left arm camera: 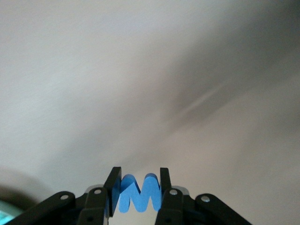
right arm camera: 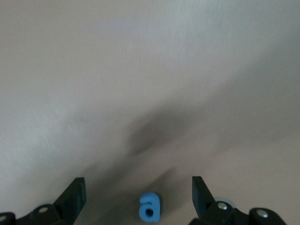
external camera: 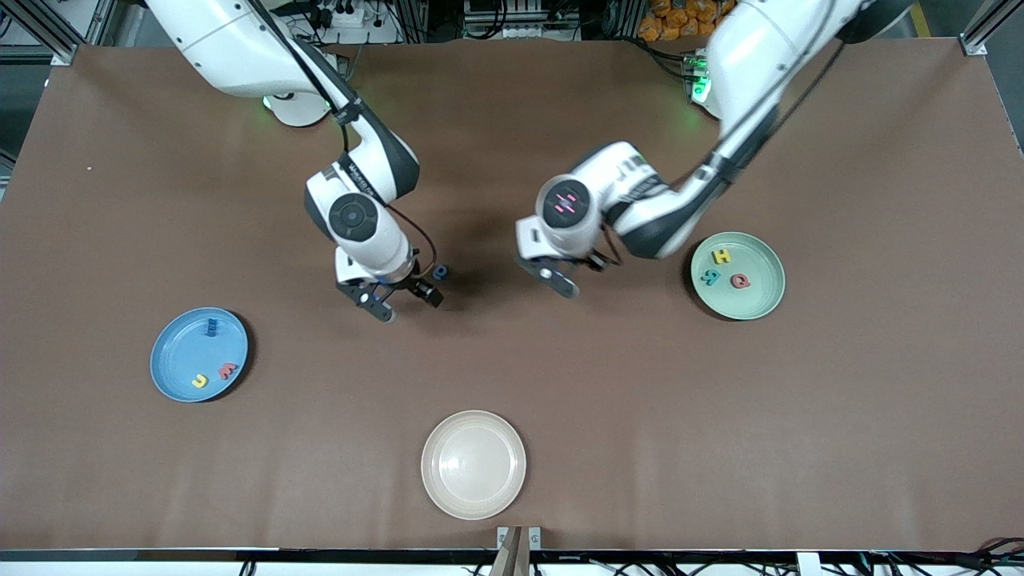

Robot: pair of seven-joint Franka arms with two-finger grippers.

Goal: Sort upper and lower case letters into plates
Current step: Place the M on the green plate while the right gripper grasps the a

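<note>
Right arm comes from its base at the table's far edge, elbow bent, wrist pointing down over mid-table toward its own end; right gripper (external camera: 404,300) hangs low over the tabletop, fingers (right arm camera: 74,197) spread wide with nothing between them. Left arm reaches in from its base at the far edge, forearm angled low toward the table centre; left gripper (left arm camera: 138,190) is up over bare tabletop, fingers (left arm camera: 112,180) pinched on a blue letter M (left arm camera: 139,194).

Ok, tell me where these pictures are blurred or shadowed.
Left wrist view: table streaked with blur, the held blue M sharp. Right wrist view: soft table, dark shadow above the blue a. Front view: sharp, with shadows beside both arms.
</note>
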